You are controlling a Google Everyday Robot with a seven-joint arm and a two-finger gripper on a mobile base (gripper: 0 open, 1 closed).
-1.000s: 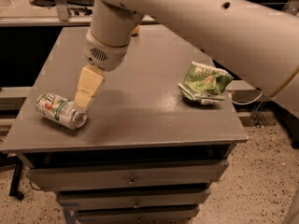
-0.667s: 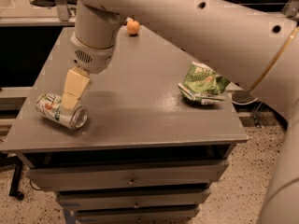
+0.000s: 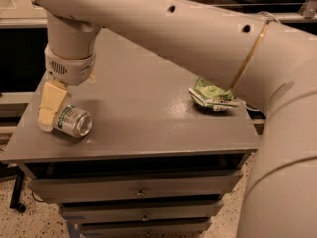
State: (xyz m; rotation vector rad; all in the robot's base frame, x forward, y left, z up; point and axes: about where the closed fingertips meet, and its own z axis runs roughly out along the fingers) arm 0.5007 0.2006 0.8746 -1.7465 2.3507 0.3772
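The bench (image 3: 148,113) was seen with the gripper (image 3: 49,111) held low over its front left corner, against the left end of a can (image 3: 75,121) laid on its side there; it was open, not closed on the can. The can was judged light, thin-walled and apt to roll, best taken across its round middle, its contents hidden; a crumpled green packet (image 3: 210,95) was seen well apart at the right

- One view only, from high beside the arm (image 3: 198,38), facing down onto table (image 3: 148,128), near.
- Top and right of frame crossed by arm.
- At table's left side: gripper (image 3: 48,117), just beside can (image 3: 75,122).
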